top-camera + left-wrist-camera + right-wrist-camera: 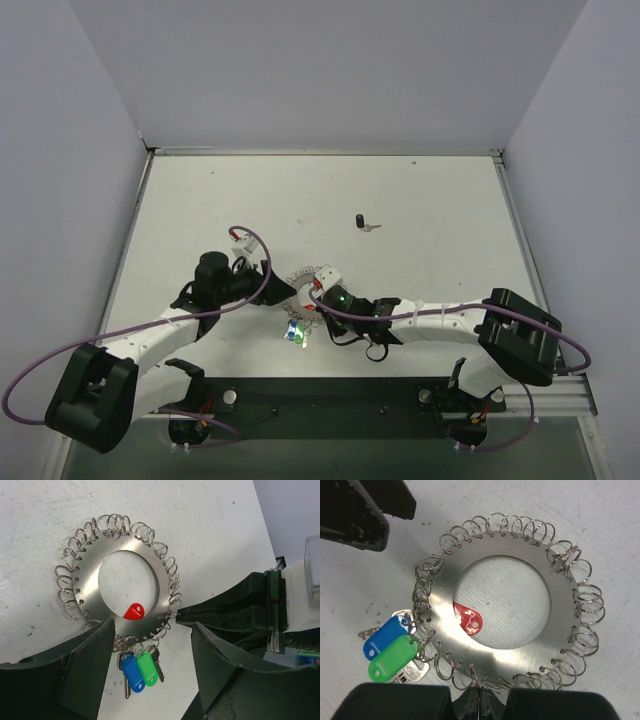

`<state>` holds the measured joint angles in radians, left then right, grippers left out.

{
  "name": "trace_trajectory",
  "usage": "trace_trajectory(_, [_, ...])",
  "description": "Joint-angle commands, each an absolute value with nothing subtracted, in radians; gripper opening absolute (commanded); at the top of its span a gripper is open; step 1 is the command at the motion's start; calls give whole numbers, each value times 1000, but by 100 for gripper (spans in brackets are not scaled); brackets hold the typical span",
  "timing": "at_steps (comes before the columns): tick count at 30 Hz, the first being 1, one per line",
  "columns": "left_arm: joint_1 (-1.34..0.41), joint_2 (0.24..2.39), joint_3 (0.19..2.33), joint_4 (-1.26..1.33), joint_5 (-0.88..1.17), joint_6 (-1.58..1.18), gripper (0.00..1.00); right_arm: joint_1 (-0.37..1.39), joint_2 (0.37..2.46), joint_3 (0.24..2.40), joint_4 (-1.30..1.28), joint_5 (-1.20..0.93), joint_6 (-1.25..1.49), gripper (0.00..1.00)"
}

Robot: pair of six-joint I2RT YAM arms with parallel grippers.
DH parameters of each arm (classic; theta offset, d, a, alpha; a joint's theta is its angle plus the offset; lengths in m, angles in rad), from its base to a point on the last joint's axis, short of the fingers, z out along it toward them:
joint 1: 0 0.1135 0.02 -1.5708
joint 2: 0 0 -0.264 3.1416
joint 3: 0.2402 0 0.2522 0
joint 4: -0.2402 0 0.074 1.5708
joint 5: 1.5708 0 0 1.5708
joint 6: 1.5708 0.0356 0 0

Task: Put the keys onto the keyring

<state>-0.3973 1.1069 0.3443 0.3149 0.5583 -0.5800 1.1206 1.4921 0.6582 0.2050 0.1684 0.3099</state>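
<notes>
no writing, number or brand mark can be read in any of the 3 views. the blue key head (386,637), the green key head (393,658) and the red key head (469,620) show plain coloured faces, and the keyring (520,660) plate is bare brushed metal. a small blue patch (308,656) at the right edge of the left wrist view is too blurred to read.

I'm working in a robotics lab test cell: a white table (420,200) boxed by plain pale walls (330,70). The arms (430,318) bolt to a black rail (330,395), purple cables (250,231) trailing loose.
</notes>
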Motion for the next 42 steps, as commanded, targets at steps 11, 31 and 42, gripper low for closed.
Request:
trace_trajectory(11, [-463, 1186, 272, 736, 748, -569, 67, 1069, 1353, 618, 250, 16, 265, 0])
trace_trajectory(31, [-569, 1224, 328, 882, 839, -469, 59, 828, 1298, 804, 34, -650, 138, 0])
trace_trajectory(42, [-571, 1308, 387, 879, 883, -425, 46, 807, 1295, 818, 5, -719, 121, 0])
